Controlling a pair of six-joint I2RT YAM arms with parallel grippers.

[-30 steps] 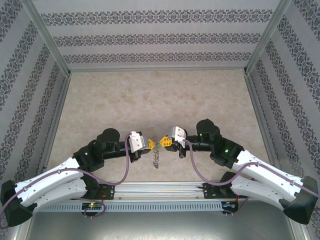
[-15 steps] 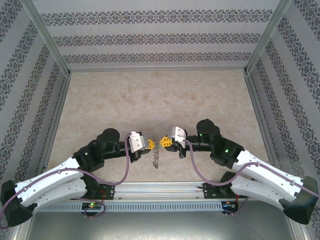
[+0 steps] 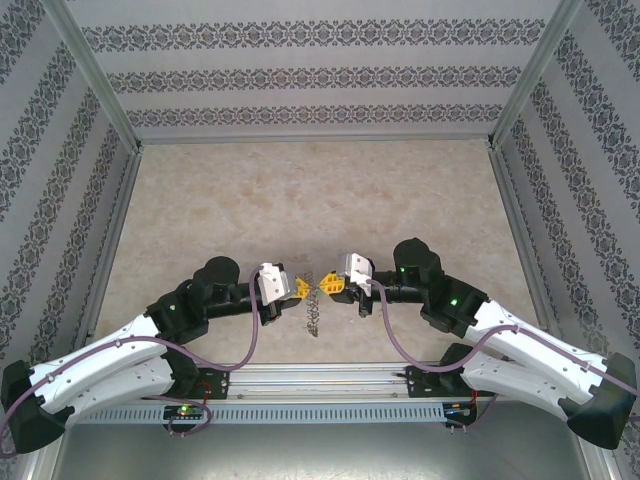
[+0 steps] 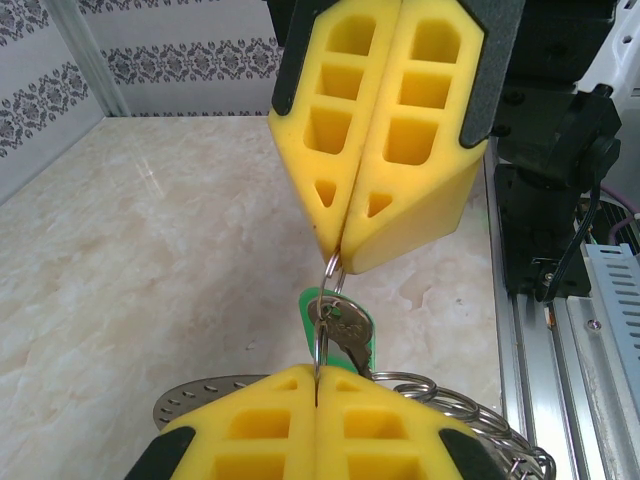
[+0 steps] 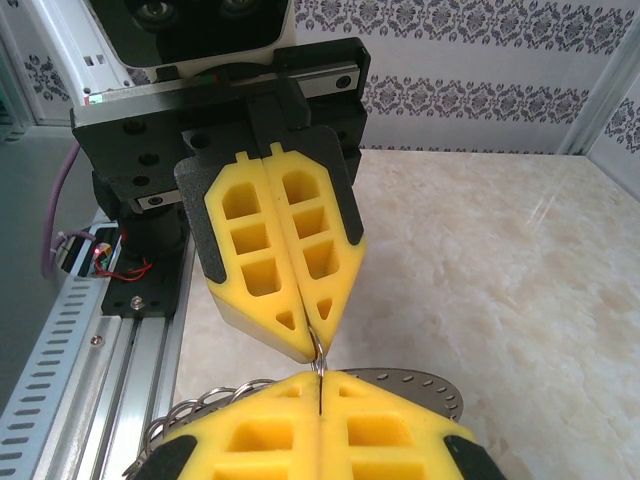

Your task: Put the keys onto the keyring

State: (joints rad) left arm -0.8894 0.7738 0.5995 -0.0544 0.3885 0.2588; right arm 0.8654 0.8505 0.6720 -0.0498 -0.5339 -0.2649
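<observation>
Nothing visible had shifted over the last second in the overhead view: both arms, both tools and the hanging metal sat in the same spots, low in the middle of the frame.

Left tool and right tool met tip to tip above the pale marbled desk. Between and just below them the keyring hung as a wiry coil.

On the left wrist camera, the left tool's yellow foam pads were pressed together at the bottom edge, clamped on a thin wire loop of the keyring. The right tool's pads came down from the top of the frame, also closed together, pinching the same loop at its upper end. A small key with a green head hung at that loop between the two tools, with a silvery key over it. More linked rings trailed to the lower right, and a grey perforated disc lay at the lower left.

Judging by this, the green key seemed to be at least partly on the wire already. Whether it was fully threaded could not be told, nor could the number of keys remaining to be added.
</observation>
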